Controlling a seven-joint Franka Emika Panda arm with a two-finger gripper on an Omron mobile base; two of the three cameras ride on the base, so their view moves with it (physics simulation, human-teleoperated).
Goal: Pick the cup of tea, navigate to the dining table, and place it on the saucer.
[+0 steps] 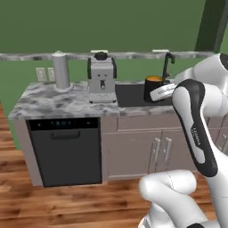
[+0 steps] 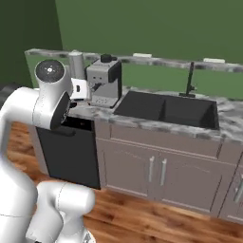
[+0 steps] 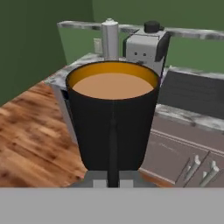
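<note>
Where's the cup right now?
The cup is held in the shut gripper, off the counter. In the left base view it hangs over the sink, right of the coffee machine.

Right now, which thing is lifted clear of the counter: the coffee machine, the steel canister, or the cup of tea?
The cup of tea, black and held mid-air.

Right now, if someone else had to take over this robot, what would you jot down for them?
Claw: shut on the cup of tea, held upright in the air in front of the sink counter, tea still inside.
Nearby: coffee machine and steel canister on that counter, black sink beside them.
Done: cup picked up.
Left: drive to the dining table, set the cup on the saucer. Neither is in sight yet.
</note>
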